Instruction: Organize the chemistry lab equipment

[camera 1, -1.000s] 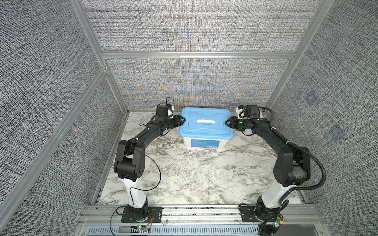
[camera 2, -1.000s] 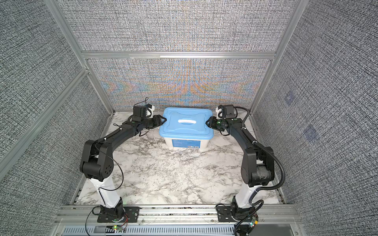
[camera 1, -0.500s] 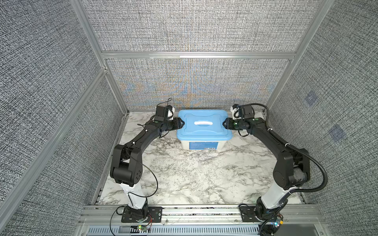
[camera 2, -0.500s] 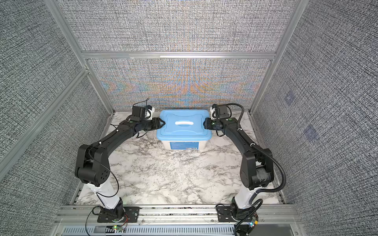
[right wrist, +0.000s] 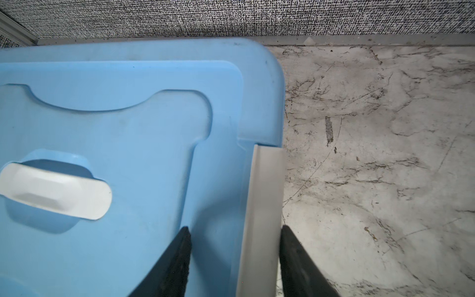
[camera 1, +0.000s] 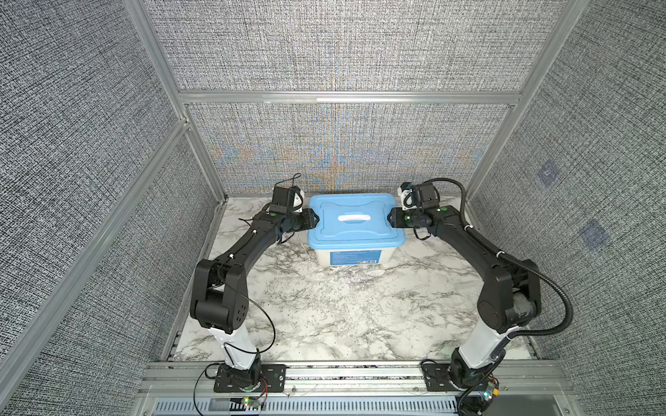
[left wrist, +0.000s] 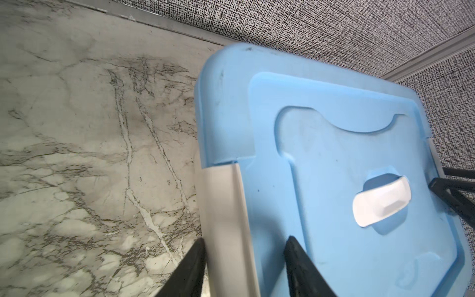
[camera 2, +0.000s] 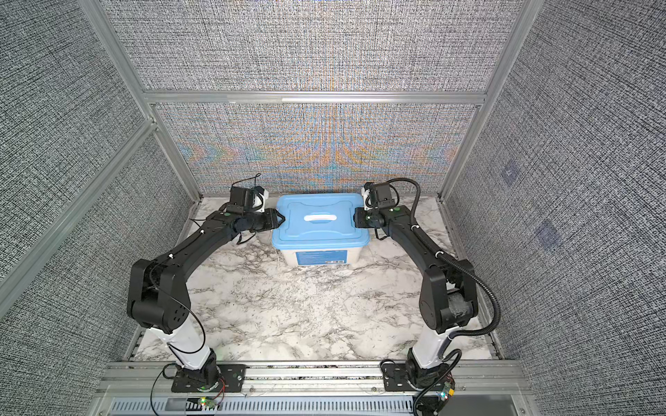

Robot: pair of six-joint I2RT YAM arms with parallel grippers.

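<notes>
latches could be missed, or the tub dragged

in both top views the closed tub [camera 1: 322, 257] is seen at the back of the surface [camera 1: 324, 313]. its lid [camera 1: 342, 234] is flanked by the left fingers [camera 1: 312, 218] and the right fingers [camera 1: 391, 218]. no lab equipment can be made out, and whether it lies inside cannot be told. if one side is pulled first, the tub could be tipped or slid.

in the left wrist view the left fingers [left wrist: 190, 264] are held apart, astride the left latch [left wrist: 223, 218], with the tub's side gripped between them. if they are off-centre, the latch could be missed.

in the right wrist view the right fingers [right wrist: 174, 257] are likewise apart around the right latch [right wrist: 262, 205]. if the lid is popped hard, anything inside could be jolted.
</notes>
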